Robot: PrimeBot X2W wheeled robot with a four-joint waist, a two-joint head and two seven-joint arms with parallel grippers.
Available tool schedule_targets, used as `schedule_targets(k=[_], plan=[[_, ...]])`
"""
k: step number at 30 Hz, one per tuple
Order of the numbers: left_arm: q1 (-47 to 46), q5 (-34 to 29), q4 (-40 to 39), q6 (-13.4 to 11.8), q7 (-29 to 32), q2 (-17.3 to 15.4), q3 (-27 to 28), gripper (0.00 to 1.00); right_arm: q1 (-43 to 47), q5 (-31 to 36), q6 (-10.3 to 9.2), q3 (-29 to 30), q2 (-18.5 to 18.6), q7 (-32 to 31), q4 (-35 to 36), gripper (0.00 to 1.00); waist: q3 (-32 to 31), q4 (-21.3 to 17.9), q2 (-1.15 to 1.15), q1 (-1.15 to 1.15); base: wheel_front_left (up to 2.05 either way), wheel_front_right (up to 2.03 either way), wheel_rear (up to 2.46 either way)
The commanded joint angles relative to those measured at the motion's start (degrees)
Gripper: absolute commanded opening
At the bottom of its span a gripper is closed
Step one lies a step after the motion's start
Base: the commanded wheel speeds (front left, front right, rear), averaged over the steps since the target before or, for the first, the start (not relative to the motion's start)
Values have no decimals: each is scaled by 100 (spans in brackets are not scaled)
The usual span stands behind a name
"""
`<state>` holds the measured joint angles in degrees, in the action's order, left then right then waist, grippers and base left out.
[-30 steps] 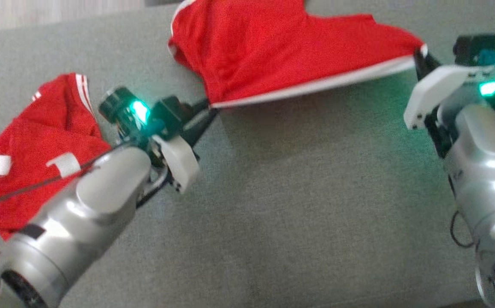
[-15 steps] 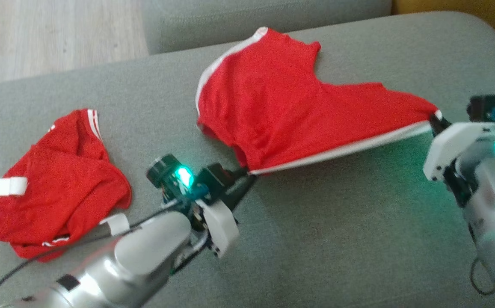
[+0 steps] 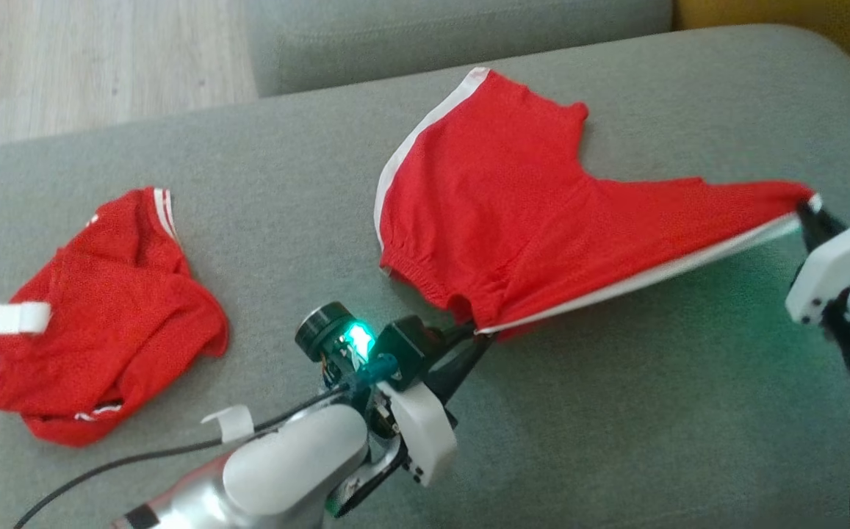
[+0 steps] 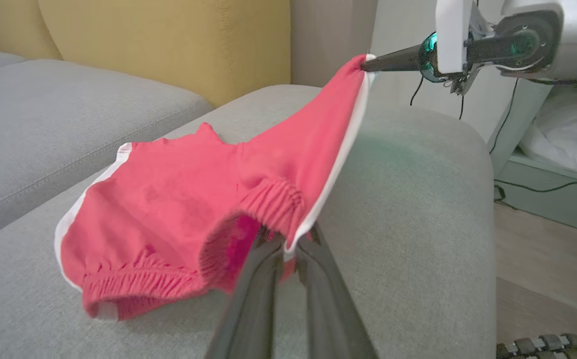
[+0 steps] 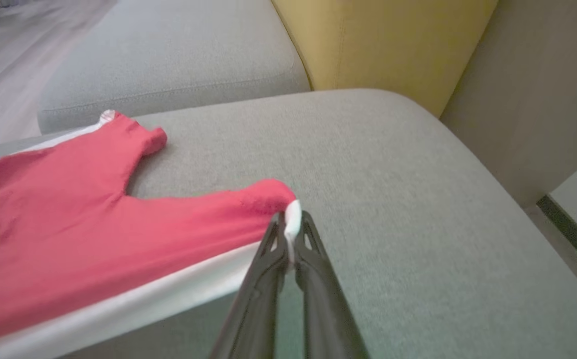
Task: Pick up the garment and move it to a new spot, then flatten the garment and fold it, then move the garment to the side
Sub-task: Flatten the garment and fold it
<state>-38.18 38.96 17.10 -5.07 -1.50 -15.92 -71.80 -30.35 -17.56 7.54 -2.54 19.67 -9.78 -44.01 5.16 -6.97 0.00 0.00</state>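
Garment (image 3: 527,213): red shorts, soft and light, stretched over the grey sofa cushion (image 3: 616,426), far side resting on it. Your left gripper (image 3: 477,332) has its jaws clamped on the white-trimmed edge by the elastic waistband; the right gripper (image 3: 807,211) pinches the opposite corner. Expect sag and slipping; hold the hems, not loose middle cloth.

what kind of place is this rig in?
Probably a living room or mock-up: grey sofa seat as the work surface, yellow back cushion behind, pale wood floor beside.
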Motion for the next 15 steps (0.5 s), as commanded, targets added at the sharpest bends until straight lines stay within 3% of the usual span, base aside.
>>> schedule_targets(k=[1,9,15], plan=[[-237,64,-131,-43,-12,-144,294,0,-124,56,-5,34,132,-10,279,0,93,75,0,0,0,0,0],[-617,118,-63,-74,-30,-157,545,0,-283,773,-5,639,-402,-546,1568,0,542,435,0,0,0,0,0],[-969,132,128,-6,-46,-108,682,0,-841,1243,-5,706,-741,-674,1673,0,917,708,0,0,0,0,0]])
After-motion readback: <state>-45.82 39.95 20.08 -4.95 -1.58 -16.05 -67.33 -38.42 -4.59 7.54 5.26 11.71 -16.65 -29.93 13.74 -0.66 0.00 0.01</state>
